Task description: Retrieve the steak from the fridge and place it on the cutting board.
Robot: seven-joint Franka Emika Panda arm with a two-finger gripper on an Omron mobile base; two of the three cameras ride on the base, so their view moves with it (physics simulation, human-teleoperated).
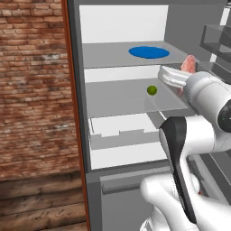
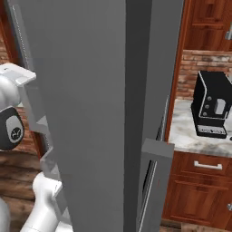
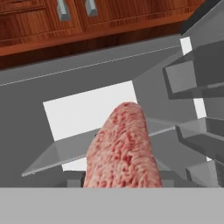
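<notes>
Steak (image 3: 121, 148) stands up from the bottom of the hand view, right where the fingertips sit, so the gripper (image 1: 182, 74) looks clamped on it, though the tips themselves are hidden. In the left base view its pink edge shows past the hand, at the right side of the open fridge (image 1: 126, 90), above the shelf with the green fruit (image 1: 152, 90). To carry it out well, I judge the arm should draw straight back, level, clear of the door racks (image 3: 197, 78).

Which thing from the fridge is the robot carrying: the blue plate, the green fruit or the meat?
The steak, pinkish-red and marbled, in the gripper; the others lie on shelves.
</notes>
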